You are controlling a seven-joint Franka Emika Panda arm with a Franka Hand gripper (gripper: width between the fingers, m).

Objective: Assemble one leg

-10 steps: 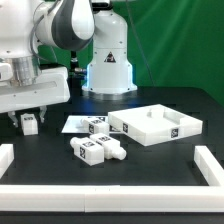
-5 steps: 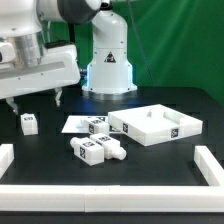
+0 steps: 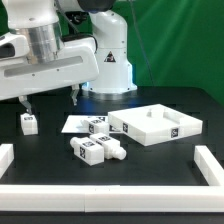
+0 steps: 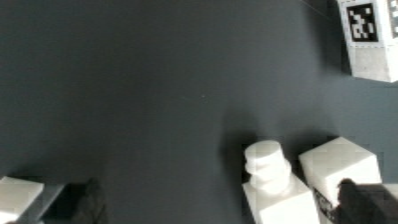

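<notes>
Leg, look: we are seeing the leg (image 3: pixel 29 122) as a small white block-like post with a black-and-white square tag facing the camera.
Leg, place: it is lying alone on the table (image 3: pixel 150 178), toward the exterior view's left and apart from the marker board (image 3: pixel 70 124).
Tool: the tool (image 3: pixel 50 101) is hovering above the table, higher than the leg. Its dark fingers (image 3: pixel 25 104) are spread wide and are gripping nothing.
Other legs: two like posts (image 3: pixel 96 150) are lying together in front of the marker board, and a third post (image 3: pixel 97 124) is sitting at the board's edge.
Tabletop piece: the white square rimmed tabletop (image 3: pixel 155 126) is resting just beside that third post, on the exterior view's right.
Surface: the table is showing black and matte, and white rails (image 3: pixel 110 196) are bordering its front and sides.
Room: a green backdrop (image 3: pixel 175 40) is hanging behind the arm's white base (image 3: pixel 108 60).
Wrist view: we are making out dark table with white pieces (image 4: pixel 267 175) at the frame's edge, but we cannot tell which parts they are.
</notes>
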